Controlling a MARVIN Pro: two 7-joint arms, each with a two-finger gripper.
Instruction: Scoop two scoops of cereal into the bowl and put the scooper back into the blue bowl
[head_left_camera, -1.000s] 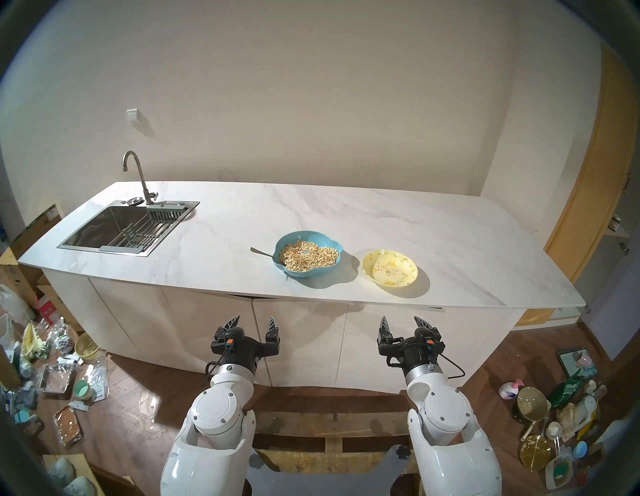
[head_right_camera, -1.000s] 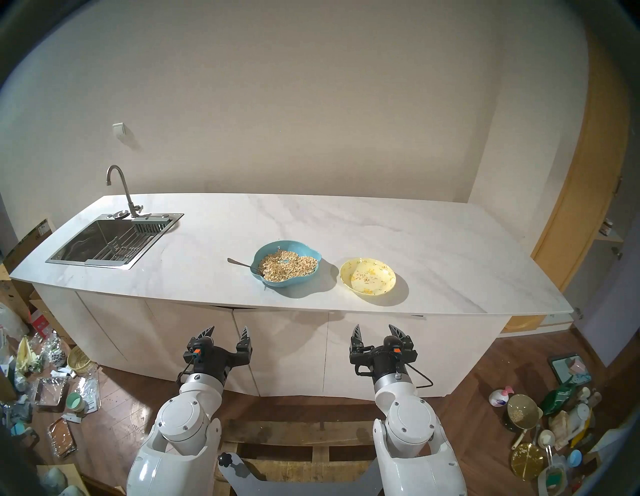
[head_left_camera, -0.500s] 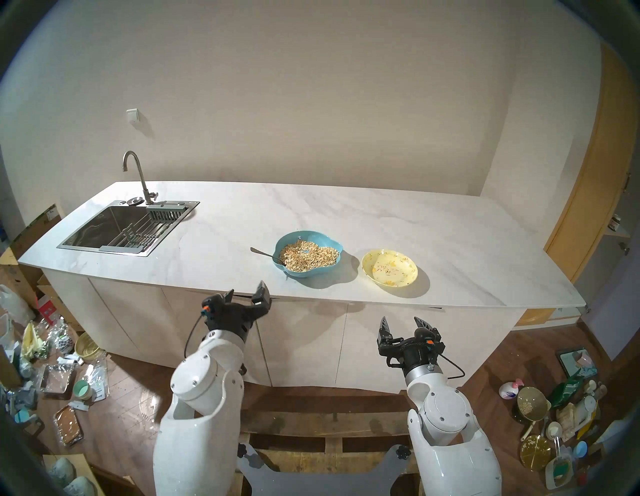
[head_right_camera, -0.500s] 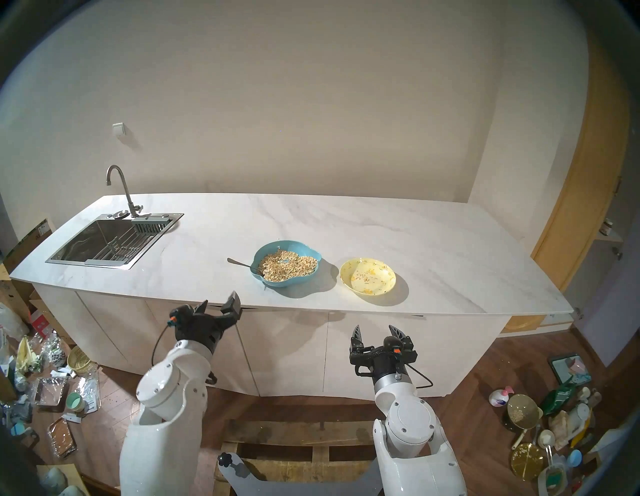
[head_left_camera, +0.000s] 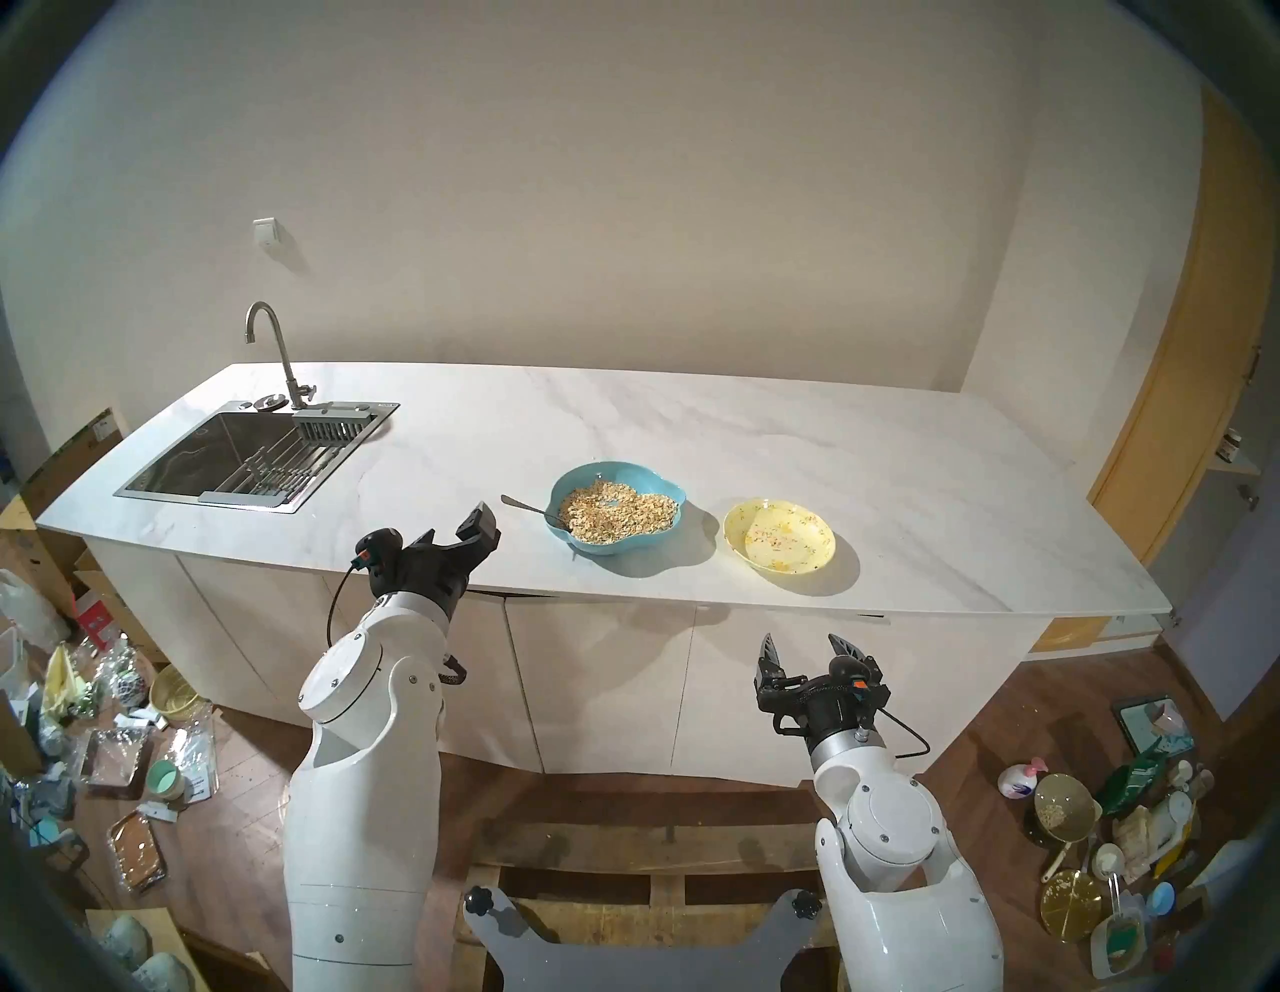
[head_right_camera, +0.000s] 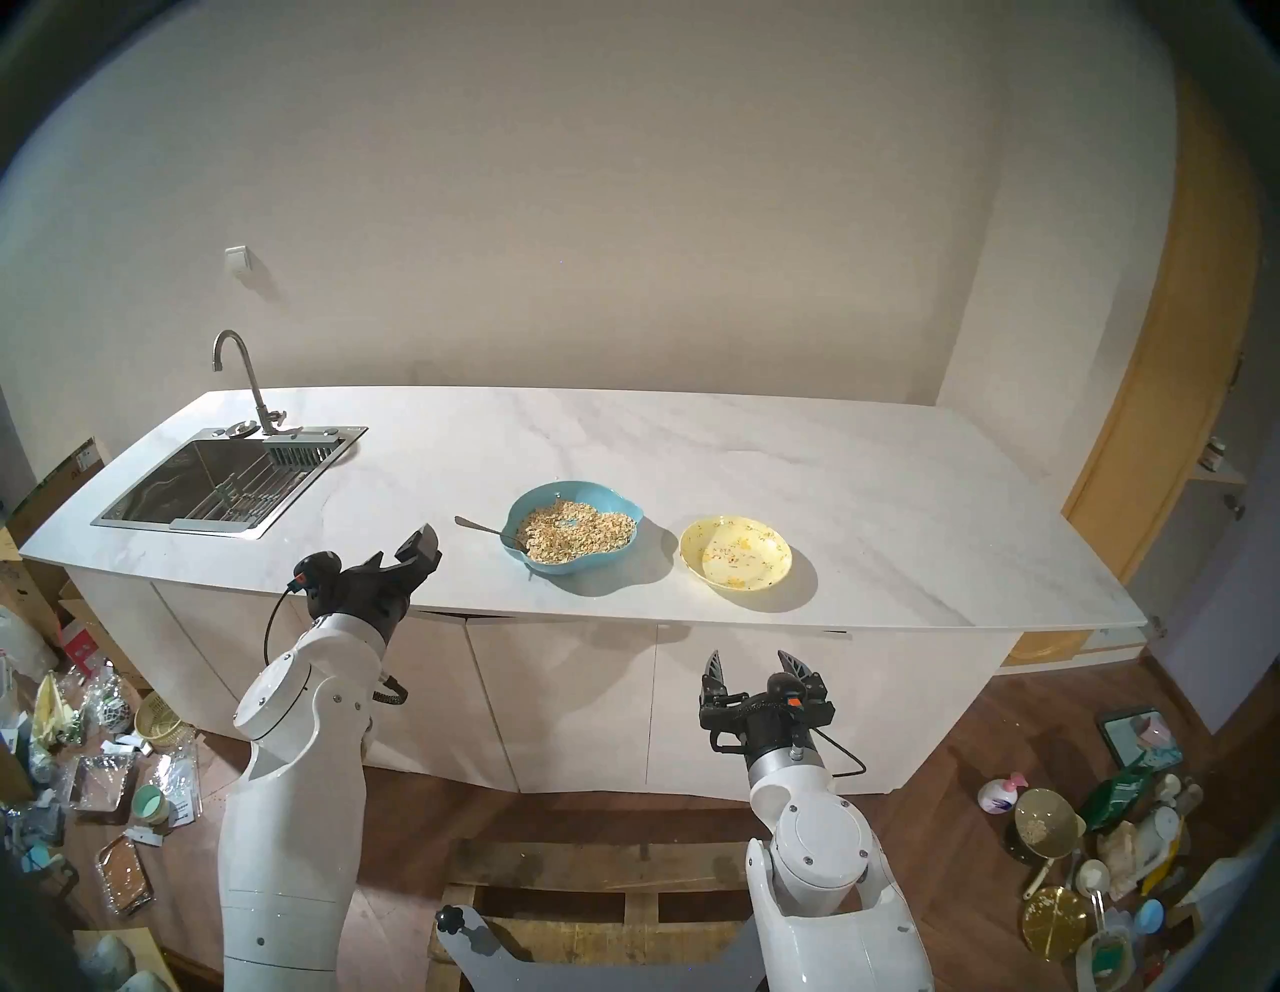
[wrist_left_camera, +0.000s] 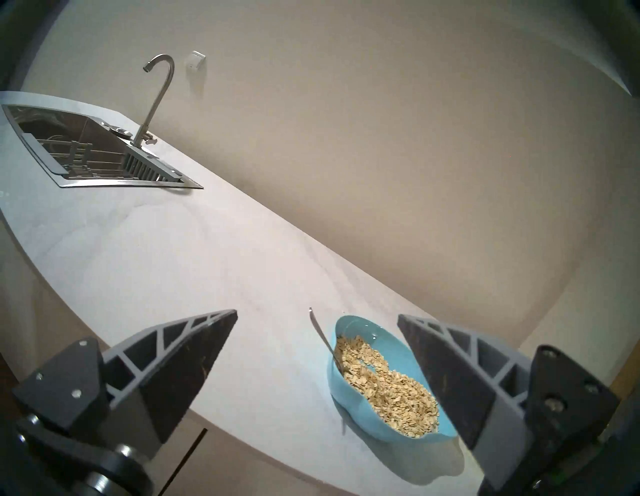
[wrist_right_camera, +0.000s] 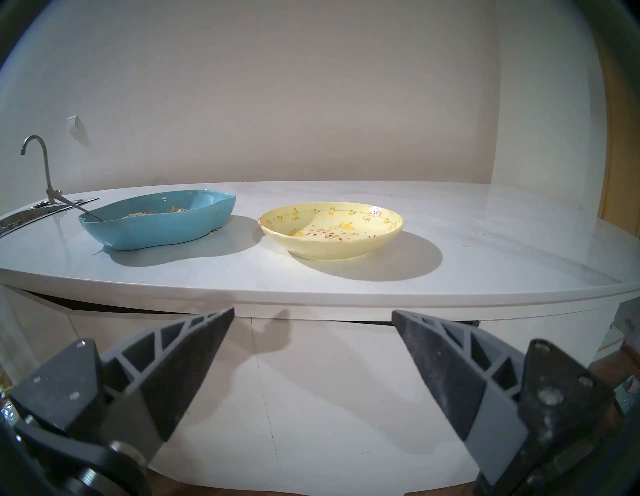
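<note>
The blue bowl (head_left_camera: 578, 478) with a wavy rim stands mid-counter and holds a heap of cereal (head_left_camera: 616, 514). The silver spoon (head_left_camera: 525, 506) rests in it, head in the flakes, handle sticking out left over the rim. The pale-yellow dish (head_left_camera: 810, 551) sits to its right, holding only a few scattered flakes. My left gripper (head_left_camera: 454, 526) is open and empty above the counter's front edge, just left of the spoon handle (wrist_left_camera: 320, 332). My right gripper (head_left_camera: 798, 636) is open and empty, below the counter edge in front of the dish (wrist_right_camera: 329, 247).
A steel sink (head_left_camera: 208, 495) with a faucet (head_left_camera: 273, 346) is set in the counter's far left. The white counter's front edge (head_left_camera: 623, 599) lies between my right gripper and the bowls. Clutter covers the floor on both sides.
My left arm has risen from below the counter front to above its edge, turning toward the spoon and blue bowl. The right arm, bowls and spoon have not moved.
</note>
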